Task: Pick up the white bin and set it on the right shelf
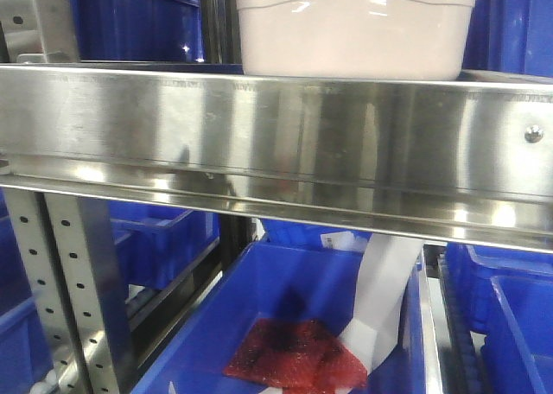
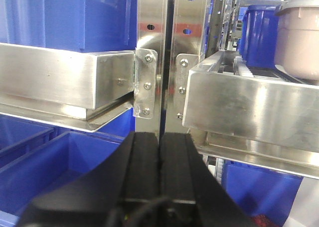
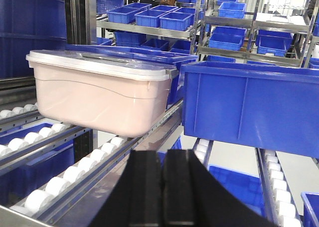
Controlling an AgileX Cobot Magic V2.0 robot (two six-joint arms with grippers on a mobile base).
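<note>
- The right shelf (image 1: pixel 276 143) is the biggest thing in the front view: a long shiny steel rack level with a tall reflective front lip, held on perforated grey uprights (image 1: pixel 73 282). Seen from the right wrist, its deck is rows of white rollers (image 3: pixel 75 174) running away ahead of the right pincer.
- The white bin (image 3: pixel 99 95) sits on those rollers, ahead and to the left of the right pincer (image 3: pixel 163 187) and well apart from it. It is an off-white, faintly pink tub with rounded corners, a curved ridge along its side and a glossy lid (the lid is on). In the front view only its lower body shows above the steel lip (image 1: pixel 354 31).
- A large blue bin (image 3: pixel 251 105) stands on the same level, ahead and to the right of the right pincer, just beside the white bin.
- Below the shelf lies another blue bin (image 1: pixel 285 325) holding a red mesh bag (image 1: pixel 298 355) and a white paper piece (image 1: pixel 380 303).
- The left pincer (image 2: pixel 159 172) faces the joint where two steel shelves meet at the upright; the white bin shows far up to its right (image 2: pixel 299 38).
- Both pincers have their black fingers pressed together with nothing between them.
</note>
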